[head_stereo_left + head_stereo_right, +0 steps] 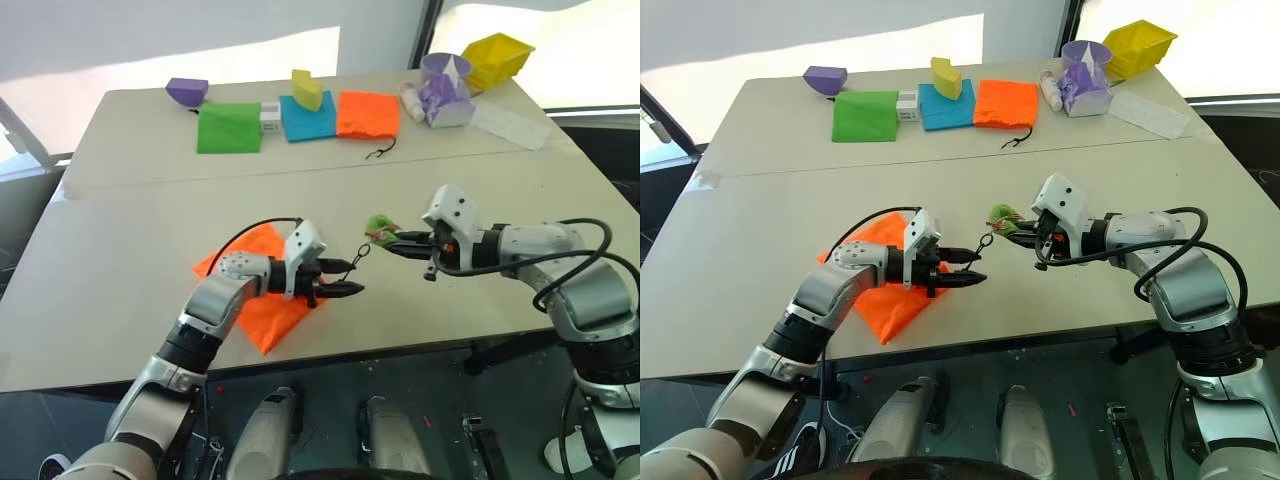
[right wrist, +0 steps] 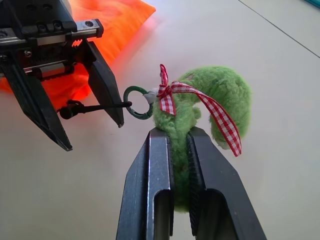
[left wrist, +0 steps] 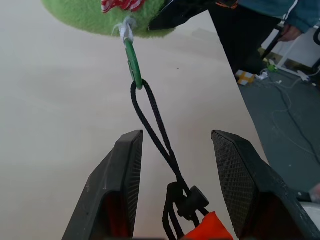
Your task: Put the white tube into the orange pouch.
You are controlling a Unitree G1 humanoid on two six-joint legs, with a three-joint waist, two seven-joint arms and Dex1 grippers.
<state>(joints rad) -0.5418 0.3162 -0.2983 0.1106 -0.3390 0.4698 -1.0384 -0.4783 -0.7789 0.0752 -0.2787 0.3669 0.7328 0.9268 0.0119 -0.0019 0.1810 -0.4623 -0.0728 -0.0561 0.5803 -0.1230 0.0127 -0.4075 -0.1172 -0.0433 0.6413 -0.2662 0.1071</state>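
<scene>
Lab: worktable (image 1: 120, 290), floor cables (image 3: 295, 125).

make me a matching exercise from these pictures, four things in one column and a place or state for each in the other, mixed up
Things:
1. right end effector
2. left end effector
3. green fuzzy ring
4. orange pouch

Places or states:
A. lies on the near table under the left arm
B. open, fingers on either side of the dark cord
C. shut on the fuzzy ring
D. tied with a red-and-white checked ribbon, hanging at the cord's end

Pairs: 1-C, 2-B, 3-D, 4-A
</scene>
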